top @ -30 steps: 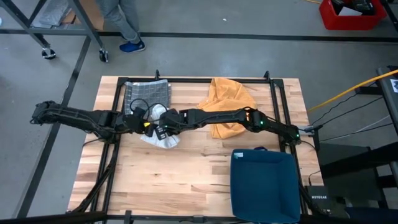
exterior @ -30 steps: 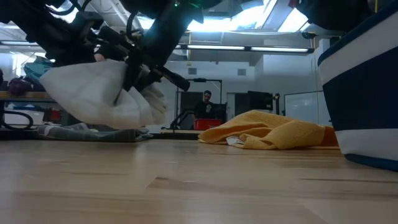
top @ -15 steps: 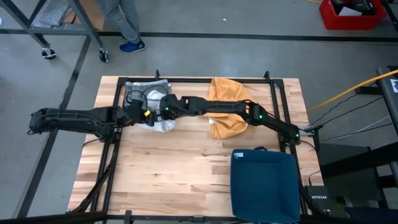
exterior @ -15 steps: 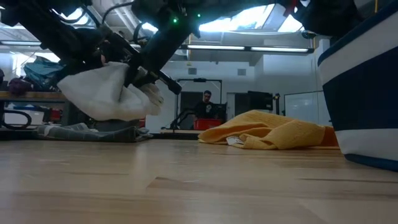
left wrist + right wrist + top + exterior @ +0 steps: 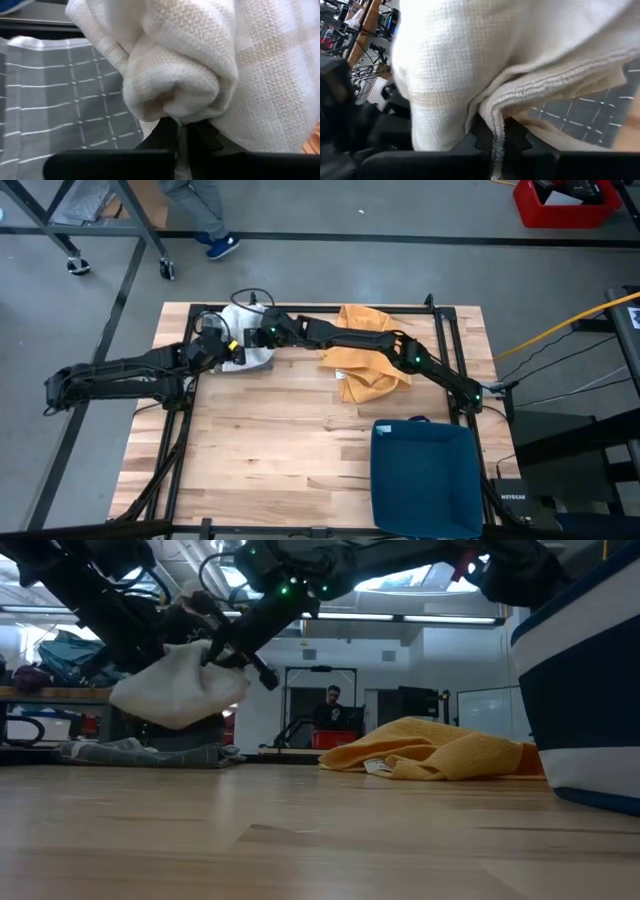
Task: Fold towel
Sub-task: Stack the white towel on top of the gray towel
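Note:
A white towel (image 5: 247, 345) hangs bunched between my two grippers at the table's far left; the low view shows it (image 5: 180, 690) clear of the wood. My left gripper (image 5: 225, 352) is shut on its left side and my right gripper (image 5: 262, 338) on its right side. Below it lies a grey checked towel (image 5: 50, 100), flat on the table (image 5: 140, 752). A yellow towel (image 5: 370, 350) lies crumpled at the far middle. My left gripper pinches a rolled, bunched fold of the white towel (image 5: 175, 107) between its two fingers, several layers thick. The towel bulges out beyond the fingertips, clear of the table. My right gripper pinches a hemmed edge of the white towel (image 5: 495, 112) between its two fingers, slanting down from the table's right. The cloth drapes slack over and beyond the fingers, lifted clear.
A blue bin (image 5: 425, 475) stands at the near right corner. Black frame rails (image 5: 190, 380) run along the table's left and right sides. A person's legs (image 5: 205, 220) show beyond the far edge. Bare wood (image 5: 280, 450) lies at the near left.
Both grippers have carried the white towel toward the table's far edge, from the bare wood to above the grey checked towel. Both have stayed shut on it. The towel has stayed bunched and clear of the table.

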Robot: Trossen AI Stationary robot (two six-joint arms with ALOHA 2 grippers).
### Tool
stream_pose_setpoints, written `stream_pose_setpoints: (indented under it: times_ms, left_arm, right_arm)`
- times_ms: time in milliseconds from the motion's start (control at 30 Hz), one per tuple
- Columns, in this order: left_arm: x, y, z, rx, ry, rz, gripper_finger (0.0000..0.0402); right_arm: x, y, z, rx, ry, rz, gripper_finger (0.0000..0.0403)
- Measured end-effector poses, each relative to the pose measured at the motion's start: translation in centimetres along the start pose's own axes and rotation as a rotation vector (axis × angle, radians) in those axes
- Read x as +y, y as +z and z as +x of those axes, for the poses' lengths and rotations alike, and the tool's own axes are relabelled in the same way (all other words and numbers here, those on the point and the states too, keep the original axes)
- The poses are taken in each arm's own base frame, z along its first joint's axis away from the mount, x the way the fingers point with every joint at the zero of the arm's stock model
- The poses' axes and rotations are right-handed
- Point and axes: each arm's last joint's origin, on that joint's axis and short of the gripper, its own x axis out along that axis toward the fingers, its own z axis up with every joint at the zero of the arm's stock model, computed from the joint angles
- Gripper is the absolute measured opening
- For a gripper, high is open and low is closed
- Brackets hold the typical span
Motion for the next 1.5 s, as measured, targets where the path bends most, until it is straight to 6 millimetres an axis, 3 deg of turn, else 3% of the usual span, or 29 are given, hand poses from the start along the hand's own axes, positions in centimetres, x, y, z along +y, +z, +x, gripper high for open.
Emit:
stream_pose_setpoints:
  times_ms: [167,400,800,1233,1367,1500]
  left_arm:
    - [0.6,0.3,0.3,-0.004,0.049,0.007,0.0009]
    - [1.8,0.4,0.6,0.025,0.147,0.082,0.0009]
    - [3.7,0.0,0.6,0.088,0.333,0.132,0.0021]
    - [4.5,0.6,0.8,0.051,0.420,0.148,0.0151]
    - [4.9,0.8,0.8,0.037,0.467,0.138,0.0163]
    - [5.2,0.5,0.6,0.060,0.491,0.145,0.0150]
  right_arm:
    - [-1.2,-0.8,1.9,0.009,0.030,0.012,0.0013]
    - [-2.1,-1.5,3.2,0.018,0.032,0.032,0.0011]
    - [-2.7,-1.4,3.4,-0.018,-0.008,0.001,0.0018]
    - [-3.4,-1.8,3.4,0.010,-0.097,-0.011,0.0132]
    - [-4.2,-1.9,3.3,0.027,-0.170,-0.018,0.0163]
    - [-4.9,-1.4,3.3,0.035,-0.210,-0.024,0.0169]
